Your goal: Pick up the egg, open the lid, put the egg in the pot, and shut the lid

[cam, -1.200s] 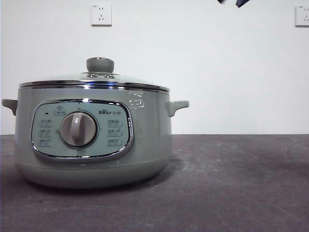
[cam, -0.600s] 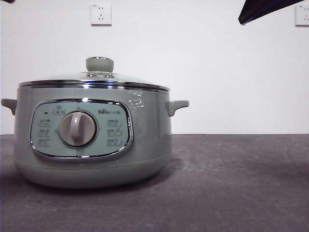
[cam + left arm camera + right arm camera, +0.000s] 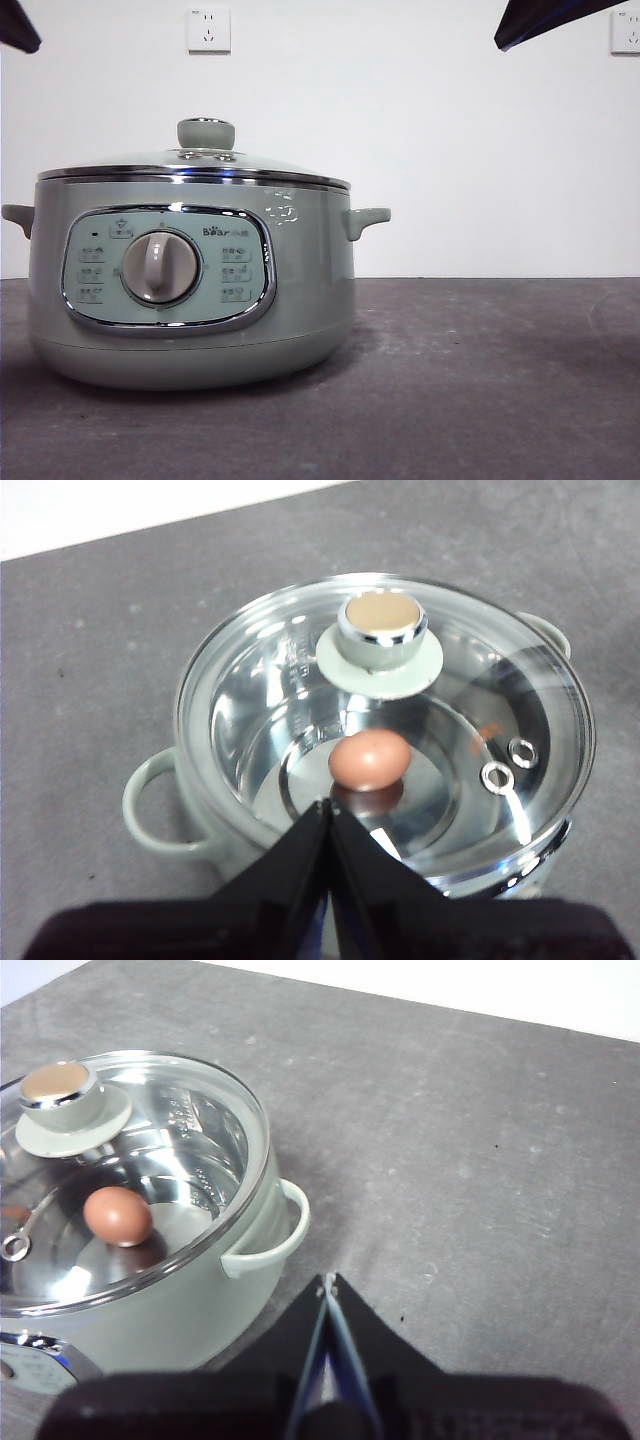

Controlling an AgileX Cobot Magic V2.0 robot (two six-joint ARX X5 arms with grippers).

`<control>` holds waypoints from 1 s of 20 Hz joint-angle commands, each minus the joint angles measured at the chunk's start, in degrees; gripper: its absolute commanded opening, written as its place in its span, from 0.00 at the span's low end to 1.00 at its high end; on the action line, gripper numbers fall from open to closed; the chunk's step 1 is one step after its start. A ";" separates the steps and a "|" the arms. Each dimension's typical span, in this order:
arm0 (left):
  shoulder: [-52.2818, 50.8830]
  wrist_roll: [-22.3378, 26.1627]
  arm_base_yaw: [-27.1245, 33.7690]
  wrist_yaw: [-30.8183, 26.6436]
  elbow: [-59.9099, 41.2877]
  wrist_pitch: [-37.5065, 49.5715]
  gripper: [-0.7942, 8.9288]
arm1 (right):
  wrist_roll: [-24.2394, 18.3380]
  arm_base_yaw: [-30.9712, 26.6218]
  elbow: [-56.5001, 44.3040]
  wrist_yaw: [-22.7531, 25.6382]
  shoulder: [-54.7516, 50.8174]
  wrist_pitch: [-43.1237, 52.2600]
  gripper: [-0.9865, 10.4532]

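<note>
The egg (image 3: 369,760) lies inside the lidded pot (image 3: 190,290); both grippers hover above, jaws pressed together.

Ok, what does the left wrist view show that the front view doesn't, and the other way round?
Only the left wrist view shows the egg lying inside the pot, seen through the glass lid, with the left gripper shut above the rim. Only the front view shows the control panel with its dial and two wall sockets. Both show the lid seated on the pot, its knob and the grey table.
</note>
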 commanded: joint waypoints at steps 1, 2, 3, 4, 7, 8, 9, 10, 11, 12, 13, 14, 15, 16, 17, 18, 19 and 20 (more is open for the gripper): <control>-3.78 0.92 2.84 0.28 -0.52 0.24 0.08 | 0.74 0.00 -0.46 0.17 -0.07 0.31 0.07; -5.77 0.92 5.20 0.37 -1.29 0.70 0.08 | 0.74 0.00 -0.46 0.20 -0.07 0.28 0.07; -8.09 0.90 8.48 1.27 -2.60 1.31 0.08 | 0.74 0.00 -0.46 0.17 -0.07 0.28 0.07; -10.19 0.68 11.56 3.04 -4.09 1.99 0.08 | 0.76 0.00 -0.46 0.17 -0.07 0.28 0.07; -18.03 0.98 20.68 5.99 -12.57 8.31 0.08 | 0.74 0.00 -0.46 0.15 -0.07 0.26 0.07; -20.37 1.18 22.71 6.36 -15.76 10.69 0.08 | 0.74 0.00 -0.46 0.17 -0.07 0.28 0.07; -22.93 1.16 24.65 6.36 -19.52 13.18 0.08 | 0.74 0.00 -0.46 0.17 -0.07 0.28 0.07; -25.42 1.16 26.38 6.32 -23.28 15.37 0.08 | 0.74 0.00 -0.46 0.17 -0.07 0.28 0.07; -27.91 1.16 28.11 6.32 -27.23 17.64 0.08 | 0.74 0.00 -0.46 0.17 -0.07 0.28 0.07; -29.90 1.16 29.27 6.34 -30.08 18.97 0.08 | 0.74 0.00 -0.46 0.17 -0.07 0.28 0.07; -31.71 1.14 30.23 6.43 -32.79 20.04 0.08 | 0.74 0.00 -0.46 0.17 -0.07 0.28 0.07; -33.44 1.14 30.88 6.58 -34.91 20.17 0.08 | 0.74 0.00 -0.46 0.17 -0.07 0.28 0.07; -34.95 1.49 31.41 7.76 -36.76 20.00 0.08 | 0.74 0.00 -0.46 0.17 -0.07 0.28 0.07; -36.02 2.05 31.65 8.70 -37.94 19.82 0.08 | 0.74 0.00 -0.46 0.17 -0.07 0.28 0.07; -36.09 2.78 31.87 10.08 -39.01 20.24 0.08 | 0.74 0.00 -0.46 0.17 -0.07 0.28 0.07; -36.09 3.48 31.93 10.91 -39.80 20.26 0.08 | 0.74 0.00 -0.46 0.17 -0.07 0.28 0.07; -36.09 3.65 31.93 10.91 -40.39 20.13 0.08 | 0.74 0.00 -0.46 0.17 -0.07 0.28 0.07; -36.09 3.96 31.93 10.78 -40.81 20.04 0.08 | 0.74 0.00 -0.46 0.17 -0.07 0.28 0.07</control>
